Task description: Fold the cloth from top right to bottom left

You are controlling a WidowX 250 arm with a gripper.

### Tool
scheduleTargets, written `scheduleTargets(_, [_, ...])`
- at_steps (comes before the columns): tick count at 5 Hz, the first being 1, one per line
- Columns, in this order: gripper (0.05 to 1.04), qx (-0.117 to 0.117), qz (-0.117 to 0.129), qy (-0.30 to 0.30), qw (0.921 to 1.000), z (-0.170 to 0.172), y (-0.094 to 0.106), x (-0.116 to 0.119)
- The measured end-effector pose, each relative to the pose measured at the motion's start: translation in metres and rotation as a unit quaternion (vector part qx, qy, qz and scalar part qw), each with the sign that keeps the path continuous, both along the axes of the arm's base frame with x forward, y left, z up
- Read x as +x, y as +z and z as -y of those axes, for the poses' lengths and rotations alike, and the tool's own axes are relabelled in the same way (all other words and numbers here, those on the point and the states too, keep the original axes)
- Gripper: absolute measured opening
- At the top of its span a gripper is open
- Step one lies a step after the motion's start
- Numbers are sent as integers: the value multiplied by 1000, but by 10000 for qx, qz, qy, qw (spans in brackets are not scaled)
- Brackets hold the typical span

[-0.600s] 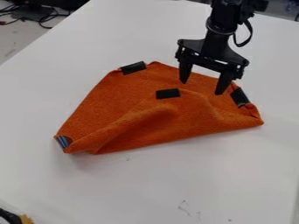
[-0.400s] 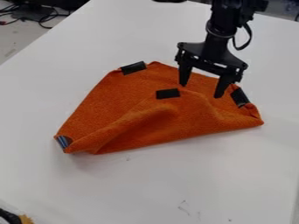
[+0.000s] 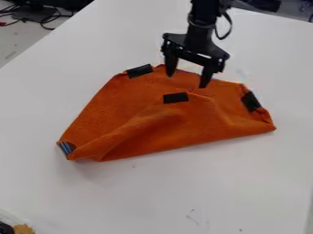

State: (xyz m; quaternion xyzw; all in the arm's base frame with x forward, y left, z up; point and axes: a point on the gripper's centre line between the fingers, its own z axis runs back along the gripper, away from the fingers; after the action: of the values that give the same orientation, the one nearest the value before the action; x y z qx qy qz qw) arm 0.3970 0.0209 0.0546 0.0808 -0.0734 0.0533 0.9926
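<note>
The black gripper [image 3: 186,81] hangs over the upper edge of the orange cloth, its two fingers spread wide with nothing between them. Whether the tips touch the fabric I cannot tell. The orange cloth [image 3: 140,119] lies partly folded on the white table, with a raised crease across its middle. Black patches mark its upper left edge, its right edge and its middle, where one patch [image 3: 175,98] faces up. At the lower left corner is a dark and bluish patch [image 3: 67,147].
The white table [image 3: 183,192] extends around the cloth on all sides. Dark cables [image 3: 45,17] lie beyond its upper left edge. A black and yellowish object [image 3: 23,229] shows at the bottom left corner.
My gripper has moved left and slightly up in the view, from above the cloth's right part to its upper middle. The cloth lies as before.
</note>
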Motion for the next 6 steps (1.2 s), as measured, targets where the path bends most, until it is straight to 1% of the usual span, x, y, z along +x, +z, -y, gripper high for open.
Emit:
scheduleTargets(1, [1000,38,32,-70,10000,-25,-3,9])
scheduleTargets(2, [1000,1,82,47,10000,-61,-13,15])
scheduleTargets(3, [1000,11,128,-7,9999,-77,-26,22])
scheduleTargets(4, [1000,-32,123,26,9999,-94,-36,24])
scheduleTargets(5, [999,-13,165,44,9999,-107,-39,26])
scheduleTargets(6, [999,7,206,-18,9998,-109,-39,32])
